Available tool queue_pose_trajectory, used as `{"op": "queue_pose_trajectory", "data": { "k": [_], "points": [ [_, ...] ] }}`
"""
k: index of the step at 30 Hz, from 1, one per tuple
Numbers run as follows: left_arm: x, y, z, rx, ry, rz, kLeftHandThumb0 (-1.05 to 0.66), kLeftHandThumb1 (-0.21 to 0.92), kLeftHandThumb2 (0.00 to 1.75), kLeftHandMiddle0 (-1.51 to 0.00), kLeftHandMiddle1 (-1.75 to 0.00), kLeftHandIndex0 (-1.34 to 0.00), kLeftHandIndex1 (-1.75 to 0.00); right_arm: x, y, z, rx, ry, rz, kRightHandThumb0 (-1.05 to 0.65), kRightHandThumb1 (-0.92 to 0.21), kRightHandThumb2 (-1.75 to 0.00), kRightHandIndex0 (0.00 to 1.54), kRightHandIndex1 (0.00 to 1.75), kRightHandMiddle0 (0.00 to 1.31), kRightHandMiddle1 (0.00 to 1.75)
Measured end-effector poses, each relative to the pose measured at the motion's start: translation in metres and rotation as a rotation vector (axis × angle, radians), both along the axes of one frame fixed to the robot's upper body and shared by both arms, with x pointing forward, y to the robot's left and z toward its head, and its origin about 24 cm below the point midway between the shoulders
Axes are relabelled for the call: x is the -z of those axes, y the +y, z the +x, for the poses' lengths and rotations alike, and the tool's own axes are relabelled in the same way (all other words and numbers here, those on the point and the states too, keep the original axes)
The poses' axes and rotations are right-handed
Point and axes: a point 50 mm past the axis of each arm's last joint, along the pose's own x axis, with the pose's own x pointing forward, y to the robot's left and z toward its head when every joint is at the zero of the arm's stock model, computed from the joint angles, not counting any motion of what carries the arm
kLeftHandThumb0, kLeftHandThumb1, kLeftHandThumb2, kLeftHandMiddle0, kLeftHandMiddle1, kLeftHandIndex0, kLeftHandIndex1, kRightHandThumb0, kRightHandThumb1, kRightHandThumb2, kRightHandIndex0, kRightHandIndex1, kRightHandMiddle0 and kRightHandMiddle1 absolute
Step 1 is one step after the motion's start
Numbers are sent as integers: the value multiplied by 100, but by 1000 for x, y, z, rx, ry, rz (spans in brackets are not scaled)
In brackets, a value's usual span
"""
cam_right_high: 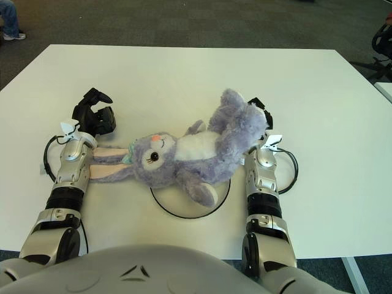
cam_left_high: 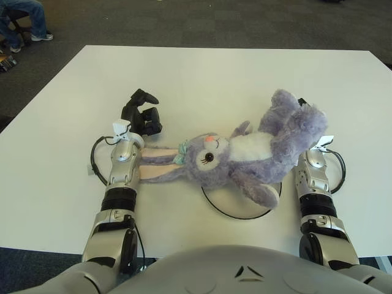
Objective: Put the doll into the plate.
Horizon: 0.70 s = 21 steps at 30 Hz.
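A purple and white bunny doll (cam_left_high: 245,153) lies on its back across the white table, head to the left. Its upper body and one arm lie over a white plate with a dark rim (cam_left_high: 215,207). Its long ears reach left under my left forearm. My right hand (cam_right_high: 260,113) is at the doll's raised feet, mostly hidden by the plush, and looks closed on them. My left hand (cam_left_high: 142,116) is beyond the ears on the left, with curled fingers and nothing in it.
The white table (cam_left_high: 202,79) stretches far ahead, with its near edge just before my body. Black cable loops lie by both wrists (cam_left_high: 95,159). A seated person (cam_left_high: 24,18) is at the far left, and a chair (cam_right_high: 383,40) at the far right.
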Motion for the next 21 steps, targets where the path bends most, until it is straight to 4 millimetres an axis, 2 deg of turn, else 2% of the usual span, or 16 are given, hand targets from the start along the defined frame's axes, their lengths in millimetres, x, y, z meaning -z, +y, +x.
{"op": "queue_pose_trajectory", "data": {
  "k": [21],
  "points": [
    [-11,0,-8,-58,-98,-30,-46,36,126,-122,-175,-57,-175,-1,2,-2,-21,-9,-9,-52,-21,-144,129,175,70,175]
  ]
}}
